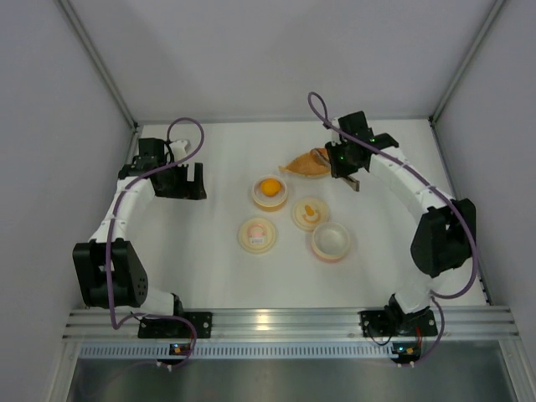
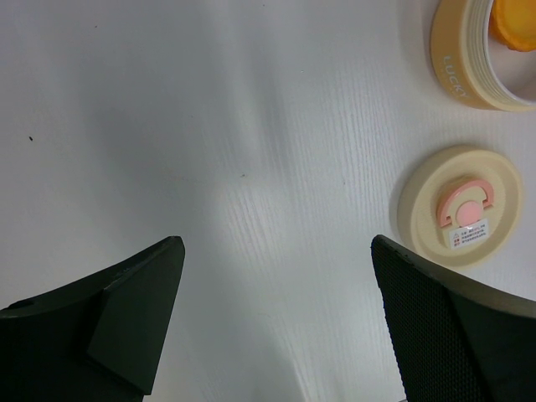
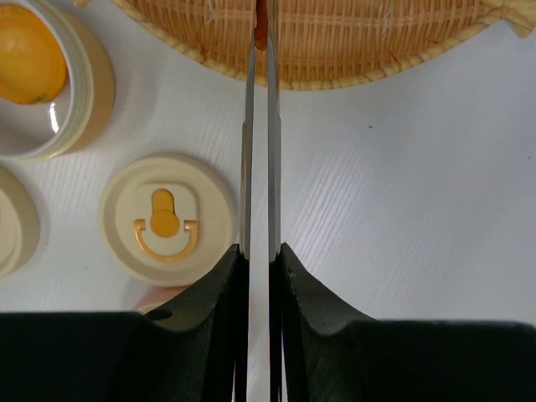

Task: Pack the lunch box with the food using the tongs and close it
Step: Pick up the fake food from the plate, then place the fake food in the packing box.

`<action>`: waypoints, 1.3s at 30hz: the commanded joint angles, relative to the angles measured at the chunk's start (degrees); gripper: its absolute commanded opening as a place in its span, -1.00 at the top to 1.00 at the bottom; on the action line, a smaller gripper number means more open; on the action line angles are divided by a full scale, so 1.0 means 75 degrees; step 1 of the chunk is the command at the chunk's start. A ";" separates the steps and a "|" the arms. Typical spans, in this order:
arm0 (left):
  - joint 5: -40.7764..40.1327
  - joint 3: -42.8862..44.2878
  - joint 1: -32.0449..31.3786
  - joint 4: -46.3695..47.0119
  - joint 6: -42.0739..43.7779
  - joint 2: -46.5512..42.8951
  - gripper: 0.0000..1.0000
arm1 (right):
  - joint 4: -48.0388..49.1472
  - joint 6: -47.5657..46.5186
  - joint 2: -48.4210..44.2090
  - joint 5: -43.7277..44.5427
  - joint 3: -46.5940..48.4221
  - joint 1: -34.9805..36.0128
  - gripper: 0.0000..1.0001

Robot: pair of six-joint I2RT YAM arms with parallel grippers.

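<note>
A white tabletop (image 1: 226,151) boxed in by plain white walls, seen from above, with my two black-and-white arms reaching in from the near edge. My left arm (image 1: 126,209) curves up the left side. The left jaws stand wide apart, their two dark fingers (image 2: 126,310) hanging over bare tabletop and holding nothing. Off to their right a cream lid with a pink handle (image 2: 459,205) lies flat on the surface, and beyond it stands a cream bowl (image 2: 469,59). That bowl holds the round yellow-orange lump (image 1: 269,187) of food. My right arm (image 1: 402,184) bends in from the right side. The right jaws are drawn in narrow around the tongs (image 3: 249,151), gripping the two slim silver arms side by side so only a thin gap runs between them. The tongs point away from the wrist camera, and their far ends reach over the rim of a woven dish (image 3: 352,42), orange and leaf-shaped, at the back of the tabletop. A sliver of darker orange (image 3: 261,25) shows between the tong arms near the tips; I cannot tell whether it is pinched or only lying beneath. Left of the tongs lies a cream lid with an orange handle (image 3: 167,219), near the bowl but apart from it. An open cream-and-pink bowl (image 1: 332,240) sits closer to the near edge.
</note>
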 commanded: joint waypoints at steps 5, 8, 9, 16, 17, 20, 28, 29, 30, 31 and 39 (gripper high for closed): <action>0.0149 0.0214 0.0032 0.0207 0.0050 -0.0162 -0.96 | 0.0587 -0.1392 -0.2092 -0.1292 -0.1136 -0.0747 1.00; 0.0219 0.0261 0.0044 0.0207 0.0038 -0.0162 -0.96 | 0.0260 -0.2013 -0.2772 -0.2331 -0.1523 -0.1181 1.00; 0.0219 0.0296 0.0044 0.0207 0.0026 -0.0162 -0.96 | -0.0055 -0.2362 -0.3121 -0.2626 -0.1687 -0.1460 1.00; 0.0418 0.0343 0.0032 0.0207 0.0131 -0.0221 -0.96 | -0.1975 -0.4484 -0.4823 -0.4398 -0.2555 -0.2377 1.00; 0.0488 0.0366 0.0032 0.0195 0.0120 -0.0197 -0.96 | -0.2212 -0.4789 -0.4987 -0.4527 -0.2625 -0.2412 1.00; 0.0535 0.0484 0.0044 0.0160 0.0061 -0.0162 -0.96 | -0.3173 -0.6099 -0.5526 -0.4691 -0.2848 -0.2494 1.00; 0.0769 0.0484 0.0044 0.0078 0.0061 -0.0255 -0.96 | -0.4779 -0.7463 -0.6125 -0.4435 -0.3001 -0.2600 1.00; 0.0781 0.0484 0.0044 0.0078 0.0050 -0.0256 -0.96 | -0.4966 -0.7580 -0.6160 -0.4376 -0.2978 -0.2611 1.00; 0.0782 0.0449 0.0044 0.0066 0.0049 -0.0279 -0.96 | -0.5281 -0.7790 -0.6207 -0.4341 -0.2977 -0.2623 1.00; 0.0793 0.0449 0.0044 0.0078 0.0061 -0.0302 -0.96 | -0.5412 -0.7884 -0.6253 -0.4306 -0.2977 -0.2623 1.00; 0.0876 0.0519 0.0032 -0.0063 0.0108 -0.0279 -0.96 | -0.5847 -0.8295 -0.6336 -0.3825 -0.3493 -0.2635 1.00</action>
